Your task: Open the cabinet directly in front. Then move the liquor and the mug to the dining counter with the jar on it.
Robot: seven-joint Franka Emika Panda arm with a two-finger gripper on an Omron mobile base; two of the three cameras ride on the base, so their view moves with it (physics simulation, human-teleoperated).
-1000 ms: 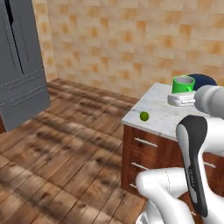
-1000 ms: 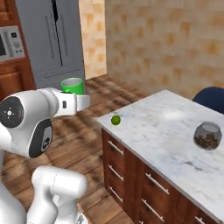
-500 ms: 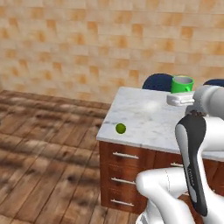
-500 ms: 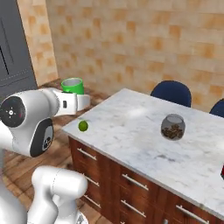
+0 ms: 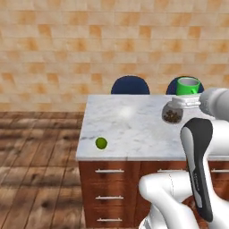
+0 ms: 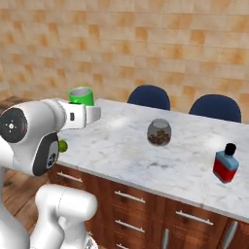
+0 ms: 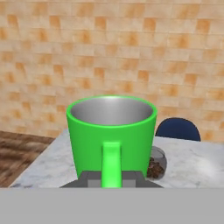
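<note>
The bright green mug [image 7: 111, 135] stands upright in my gripper [image 7: 111, 177], which is shut on it; the mug [image 5: 188, 86] hangs in the air above the right part of the dining counter [image 5: 129, 129]. From the right base camera the mug [image 6: 81, 96] shows by the counter's far left corner. The glass jar [image 6: 159, 132] with brown contents stands mid-counter, and shows as the jar [image 5: 172, 114] just below the hand. The liquor [image 6: 226, 164], a red bottle with a black cap, stands on the counter at the right.
A small green round fruit [image 5: 101, 143] lies near the counter's left front edge. Two blue chairs [image 6: 148, 97] [image 6: 216, 107] stand behind the island against the tiled wall. Drawers with silver handles [image 5: 109, 171] face me. Wooden floor spreads to the left.
The whole scene has swung as the base turned: the island now lies square in front. The mug stays held in the gripper. The liquor bottle has come into the right base view.
</note>
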